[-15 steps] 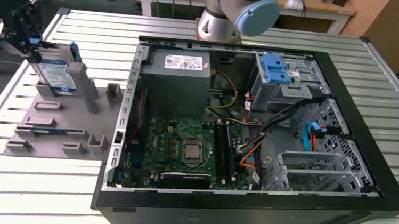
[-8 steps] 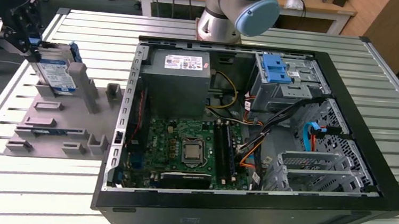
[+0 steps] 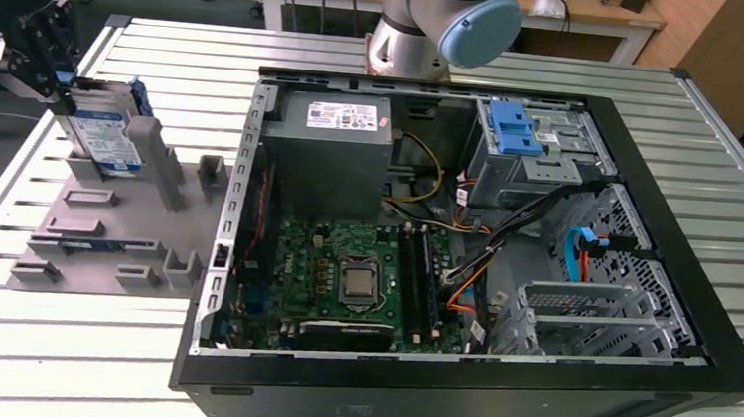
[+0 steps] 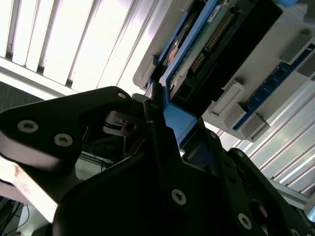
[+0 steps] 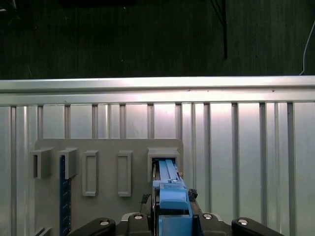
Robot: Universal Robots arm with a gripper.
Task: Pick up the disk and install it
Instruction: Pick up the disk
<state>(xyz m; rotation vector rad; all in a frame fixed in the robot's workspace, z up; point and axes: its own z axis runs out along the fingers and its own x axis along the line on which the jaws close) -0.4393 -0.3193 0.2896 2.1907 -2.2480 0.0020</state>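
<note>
Disk [image 3: 102, 133] is standing on edge in a slot of the grey fixture [image 3: 118, 238] on the counter [image 3: 697, 125], at the exterior view's left, beside the open computer case [image 3: 465, 380]. The gripper [image 3: 71, 85] is meeting its top edge. In the second wrist view, the jaws are clenching the disk's blue frame [image 4: 177, 120], and its circuit-board side is showing. In the first wrist view, the picture's bottom edge is cutting off the frame's near end.

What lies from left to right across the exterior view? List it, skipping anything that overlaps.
Exterior view's left to right: gripper → disk standing in its grey holder → power supply → blue latch.
</note>
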